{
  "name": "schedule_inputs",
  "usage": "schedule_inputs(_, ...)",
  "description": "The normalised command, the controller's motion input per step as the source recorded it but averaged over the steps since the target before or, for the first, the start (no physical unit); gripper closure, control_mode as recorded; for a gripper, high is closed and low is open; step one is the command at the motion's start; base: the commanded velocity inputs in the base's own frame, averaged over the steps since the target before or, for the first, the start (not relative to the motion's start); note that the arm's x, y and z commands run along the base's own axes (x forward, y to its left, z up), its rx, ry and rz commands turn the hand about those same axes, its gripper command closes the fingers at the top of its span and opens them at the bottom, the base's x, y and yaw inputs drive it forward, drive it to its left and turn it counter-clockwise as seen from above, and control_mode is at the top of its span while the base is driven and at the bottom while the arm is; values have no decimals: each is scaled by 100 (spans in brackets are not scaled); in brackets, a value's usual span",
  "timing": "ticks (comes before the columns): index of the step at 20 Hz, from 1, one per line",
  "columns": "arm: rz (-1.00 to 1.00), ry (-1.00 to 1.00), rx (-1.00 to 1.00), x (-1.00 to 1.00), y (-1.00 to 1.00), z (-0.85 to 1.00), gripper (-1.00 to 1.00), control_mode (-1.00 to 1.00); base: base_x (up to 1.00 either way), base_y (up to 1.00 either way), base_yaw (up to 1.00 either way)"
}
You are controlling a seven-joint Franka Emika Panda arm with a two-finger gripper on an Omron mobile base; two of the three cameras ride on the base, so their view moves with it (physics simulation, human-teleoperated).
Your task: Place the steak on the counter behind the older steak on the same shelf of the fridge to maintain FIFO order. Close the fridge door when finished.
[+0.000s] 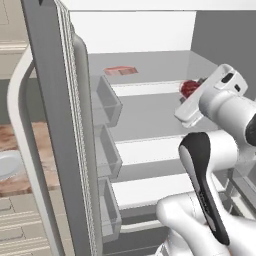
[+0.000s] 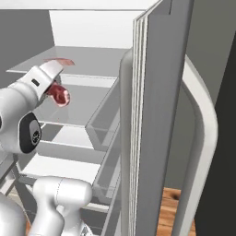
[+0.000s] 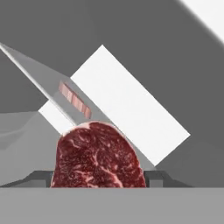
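My gripper is shut on the steak, a dark red oval slab with a pale fat rim, and holds it inside the open fridge at the right, just above the second shelf board. In the hand view the steak sits between the fingertips. The older steak, pale pink-tan and flat, lies on the upper shelf toward its left, about midway back; it also shows as the older steak and the older steak. The counter lies left of the door.
The left fridge door stands open with several bins on its inner side. The right door with its long white handle is open too. Lower shelves run below the hand. A pale dish rests on the counter.
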Motion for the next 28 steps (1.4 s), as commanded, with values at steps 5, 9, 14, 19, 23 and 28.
schedule_inputs(5, -2, -10, -4, 31, 0, 59, 100, -100, 0, 0, 0)
schedule_inputs(9, 0, 1, -1, 45, 0, 3, 100, -100, 0, 0, 0)
schedule_inputs(14, 0, 10, 0, 70, 0, 0, 100, -100, 0, 0, 0)
schedule_inputs(19, 0, 18, -1, 67, 0, 13, 100, -100, 0, 0, 0)
schedule_inputs(23, 0, 20, 0, 66, 0, 13, 100, -100, 0, 0, 0)
schedule_inputs(28, 0, 15, 0, 61, 0, 3, 100, -100, 0, 0, 0)
